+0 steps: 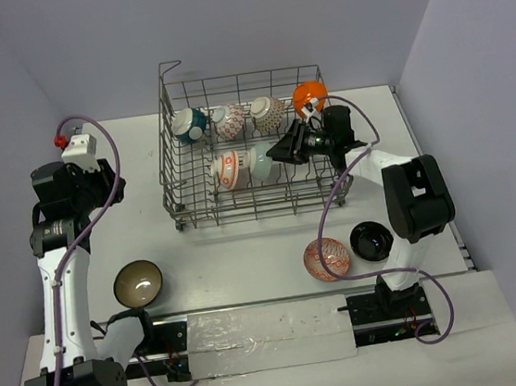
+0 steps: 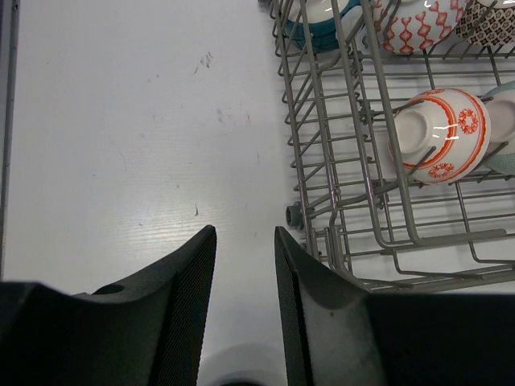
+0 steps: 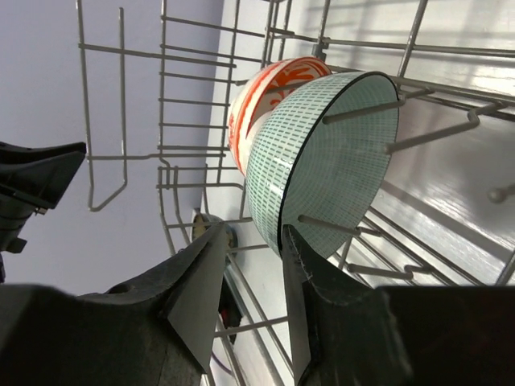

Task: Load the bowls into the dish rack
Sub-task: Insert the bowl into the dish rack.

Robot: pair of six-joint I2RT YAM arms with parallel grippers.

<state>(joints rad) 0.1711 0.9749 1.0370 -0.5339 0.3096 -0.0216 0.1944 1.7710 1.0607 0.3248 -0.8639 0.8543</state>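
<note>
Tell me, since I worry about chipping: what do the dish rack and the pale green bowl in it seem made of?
Dish rack: looks like metal wire with a dull grey finish; thin rigid rods, little glare. Pale green bowl: probably glazed ceramic; smooth wall, fine printed dashes, dark glossy rim. Hard plastic cannot be ruled out.

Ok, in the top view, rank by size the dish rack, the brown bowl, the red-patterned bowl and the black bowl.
dish rack, largest.
brown bowl and red-patterned bowl: look alike, no ranking.
black bowl: seems smallest, but the right arm covers its edge.
</note>
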